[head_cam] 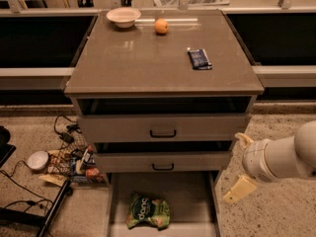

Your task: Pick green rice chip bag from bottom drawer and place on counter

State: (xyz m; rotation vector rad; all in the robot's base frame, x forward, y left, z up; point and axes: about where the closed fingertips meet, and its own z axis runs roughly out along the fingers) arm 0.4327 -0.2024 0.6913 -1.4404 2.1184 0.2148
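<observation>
Gripper (239,189), cream-coloured, wide open, hangs right of the wide grey-brown bottom drawer (182,189); descending here risks striking its wall, missing the wrinkly green rice chip bag (148,211).

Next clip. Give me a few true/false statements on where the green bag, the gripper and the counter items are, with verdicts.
1. The wrinkly bright-green snack bag lies in the open bottom drawer. True.
2. The gripper grips the bag. False: it hangs to the right of the drawer, apart from the bag.
3. A small dark-blue packet lies on the glossy grey-brown counter. True.
4. The white bowl sits in the bottom drawer. False: it stands on the counter near a round orange fruit.
</observation>
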